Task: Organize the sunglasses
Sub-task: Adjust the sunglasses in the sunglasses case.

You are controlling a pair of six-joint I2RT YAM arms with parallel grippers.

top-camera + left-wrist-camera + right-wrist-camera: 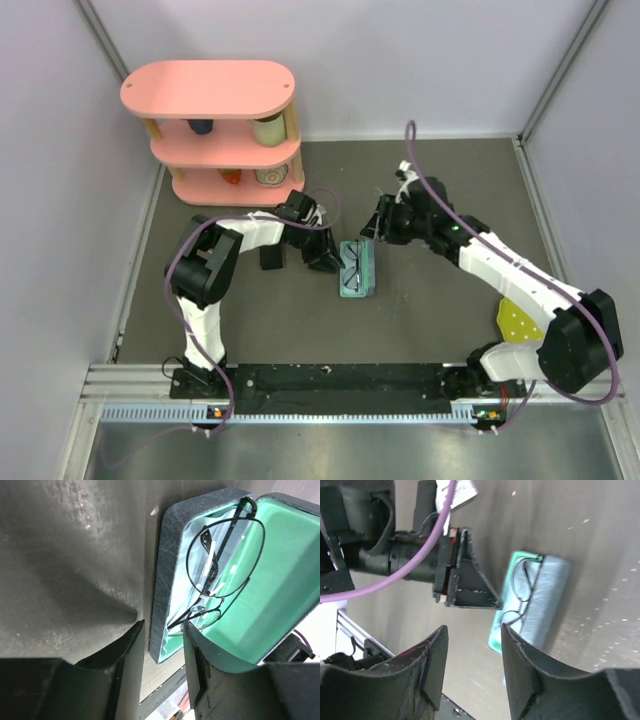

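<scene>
Progress first: we judge the task approx half done. Wire-frame sunglasses (pixel 225 555) lie inside the open case (pixel 167 555), on its green lining (pixel 285 570), so that pair looks stowed. The case isn't shut yet, and we see no white-frame pair in any view, so that pair plus the closing seem left to do. Left gripper (pixel 163 625) sits low at the case's near corner, jaws part open w/ a clear gap. The corner of the case rim shows in that gap, and a sliver of table shows btw one finger and the rim, so we read it as holding nothing. Whether the other finger touches the rim we can't tell. Right gripper (pixel 474 627) hovers off the opp. side of the case, jaws about half apart, nothing btw them, clear of both case and glasses. Further out on the table (pixel 430 180): a small black object (pixel 270 258) just beside the left arm, a yellow item (pixel 515 322) near the right arm's base, and a pink shelf (pixel 210 90) at the far left w/ a few small containers on its tiers. Next step, in our view: shut the case w/o pinching the thin frame.
</scene>
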